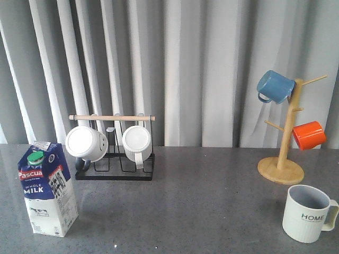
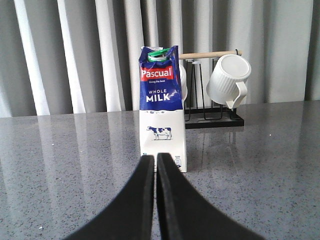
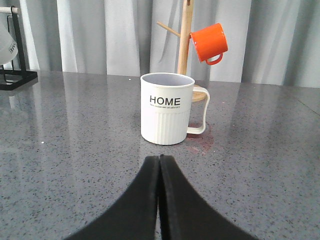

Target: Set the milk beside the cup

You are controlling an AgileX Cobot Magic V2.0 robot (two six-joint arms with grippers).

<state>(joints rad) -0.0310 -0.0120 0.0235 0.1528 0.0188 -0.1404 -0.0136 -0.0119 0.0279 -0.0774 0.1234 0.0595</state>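
A: Milk (image 1: 46,188) pos?
B: Upright nr front-left corner of table (image 1: 201,206), green cap up, blue top half w/ red label, white lower half. Nothing touching it.
A: Cup (image 1: 309,213)?
B: Nr front-right corner, upright, open end up, "HOME" facing fwd, cream handle twd right edge. Well apart from milk, almost full table width between.
A: L gripper (image 2: 155,161)?
B: Left wrist view only: black fingers (image 2: 142,192) pressed together, tips just short of the carton's base, holding nothing. Tips don't touch the carton. Carton centred straight ahead of it.
A: R gripper (image 3: 160,161)?
B: Same deal, right wrist view: fingers closed on each other, empty, cup dead ahead, clear strip of table between tips & cup.
A: Arms in front view?
B: Neither arm seen there.
A: Other stuff?
B: Black wire rack (image 1: 114,169) w/ wooden rail, back-left, behind milk; two white mugs on it, one (image 1: 86,144) on left, one ribbed (image 1: 136,143) on right. Wooden mug tree (image 1: 283,159) twd right edge, behind cup; blue mug (image 1: 275,87) hung high, orange mug (image 1: 309,135) lower. Grey curtain (image 1: 201,63) along back edge.
A: Table surface?
B: Dark grey speckled, glossy
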